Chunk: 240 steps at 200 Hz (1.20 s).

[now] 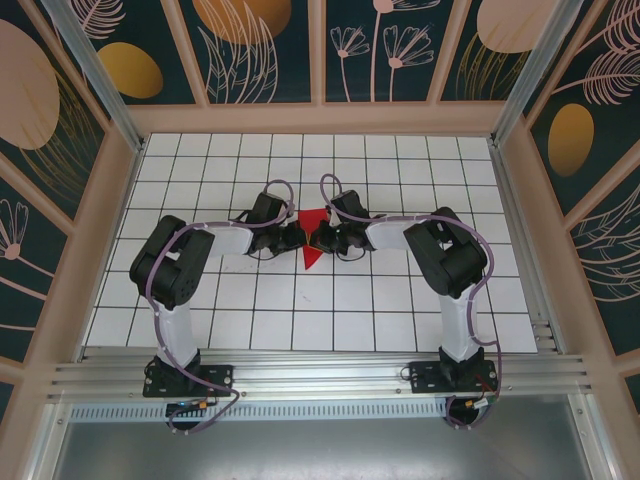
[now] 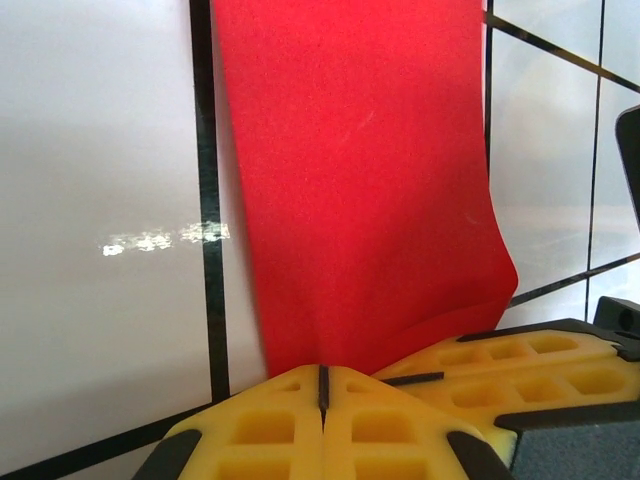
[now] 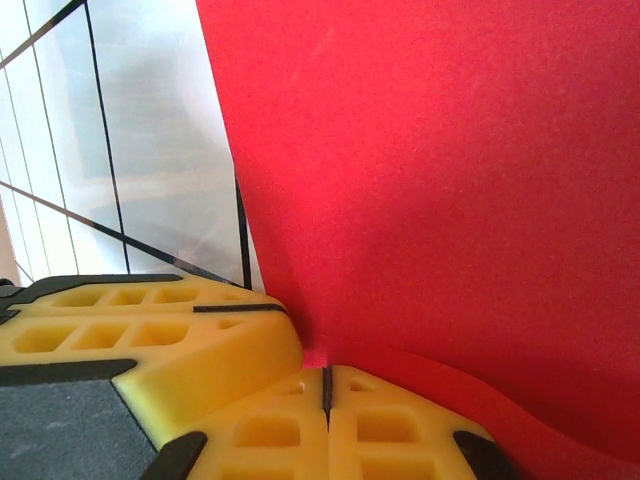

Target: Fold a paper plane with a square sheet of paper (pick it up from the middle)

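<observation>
Left hand (image 2: 322,388) and right hand (image 3: 326,386) tightly closed

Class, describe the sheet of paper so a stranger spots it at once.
Find the white gridded table, then its middle, where two arms meet. Held by the left hand and right hand is the sheet of paper: a bright red wedge among white tiles.

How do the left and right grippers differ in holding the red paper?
The left gripper reaches from the left, the right gripper from the right. Ahead of the left gripper the red paper looks narrow, ahead of the right gripper broad. Both are shut on it.
</observation>
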Tool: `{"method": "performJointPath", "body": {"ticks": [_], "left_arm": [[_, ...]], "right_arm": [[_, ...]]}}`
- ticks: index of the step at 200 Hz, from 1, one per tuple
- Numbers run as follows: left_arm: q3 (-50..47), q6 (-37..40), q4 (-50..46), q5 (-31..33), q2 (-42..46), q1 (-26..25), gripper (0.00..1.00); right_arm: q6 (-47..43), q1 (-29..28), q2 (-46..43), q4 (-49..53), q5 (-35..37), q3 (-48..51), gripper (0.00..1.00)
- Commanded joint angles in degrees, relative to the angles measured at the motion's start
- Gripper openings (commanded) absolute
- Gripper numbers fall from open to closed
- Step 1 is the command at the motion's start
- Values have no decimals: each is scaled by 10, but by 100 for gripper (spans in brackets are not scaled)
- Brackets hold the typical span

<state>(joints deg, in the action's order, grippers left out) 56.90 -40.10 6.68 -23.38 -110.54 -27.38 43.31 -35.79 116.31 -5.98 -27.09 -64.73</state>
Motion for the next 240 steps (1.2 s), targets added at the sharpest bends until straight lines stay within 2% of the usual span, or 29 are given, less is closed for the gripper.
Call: {"method": "performJointPath", "body": {"ticks": [1, 45, 110, 240], "left_arm": [[11, 17, -34, 21, -20, -7, 3], [11, 21, -47, 40, -28, -7, 2], [8, 21, -50, 53, -28, -7, 2], [0, 15, -42, 54, -23, -7, 2]], "right_arm": [[-16, -3, 15, 27, 7, 1, 0], [-32, -4, -27, 10, -24, 9, 2], [-40, -23, -101, -13, -54, 84, 5], [-34, -31, -58, -20, -49, 78, 5]]}}
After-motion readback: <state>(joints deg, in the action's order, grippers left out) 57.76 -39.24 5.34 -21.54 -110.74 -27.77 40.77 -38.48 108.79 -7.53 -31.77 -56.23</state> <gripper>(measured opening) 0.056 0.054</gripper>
